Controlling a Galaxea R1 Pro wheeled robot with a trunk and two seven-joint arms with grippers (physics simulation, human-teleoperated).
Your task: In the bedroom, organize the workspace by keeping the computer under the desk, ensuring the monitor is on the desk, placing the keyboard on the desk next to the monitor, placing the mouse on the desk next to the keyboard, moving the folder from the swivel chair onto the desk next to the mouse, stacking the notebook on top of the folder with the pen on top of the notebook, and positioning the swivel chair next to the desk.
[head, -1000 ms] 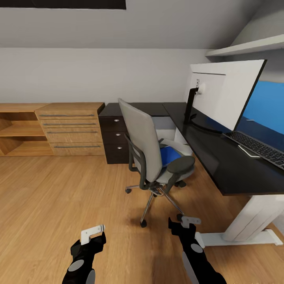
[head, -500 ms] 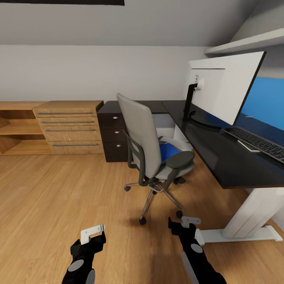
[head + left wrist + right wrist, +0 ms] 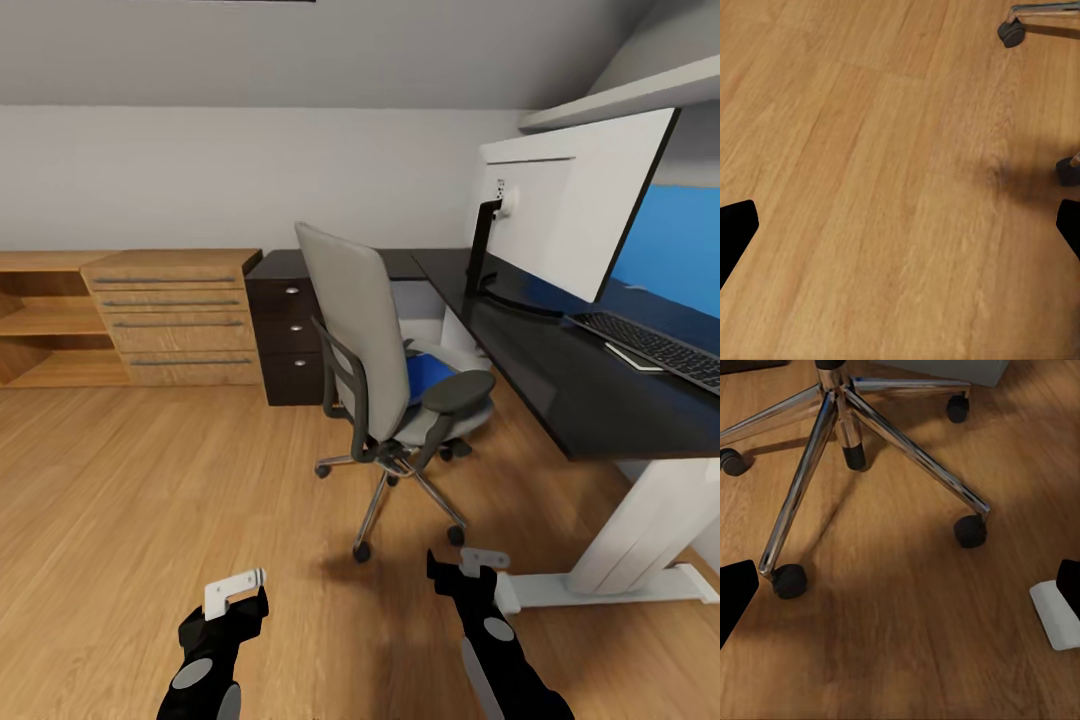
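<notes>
The grey swivel chair (image 3: 375, 340) stands on the wood floor, in front of the black desk (image 3: 560, 395), its back turned toward me. The blue folder (image 3: 430, 372) lies on its seat. On the desk stand the monitor (image 3: 570, 215), white back toward me, and the dark keyboard (image 3: 655, 347). A light grey computer case (image 3: 418, 318) sits under the desk behind the chair. My left gripper (image 3: 235, 590) (image 3: 900, 229) and right gripper (image 3: 470, 563) (image 3: 900, 589) hang low over the floor short of the chair, both open and empty. The chair's chrome star base (image 3: 847, 420) lies ahead of the right gripper.
The desk's drawers (image 3: 290, 340) stand at the back, with an oak drawer chest (image 3: 180, 315) and an oak shelf unit (image 3: 40, 320) to their left. The desk's white leg and foot (image 3: 640, 545) (image 3: 1056, 615) rest on the floor at the right. A small pale flat item (image 3: 632, 358) lies by the keyboard.
The whole view has shifted: the camera has moved, and chair, desk and furniture sit a little higher in the picture. Both grippers keep their pose.
</notes>
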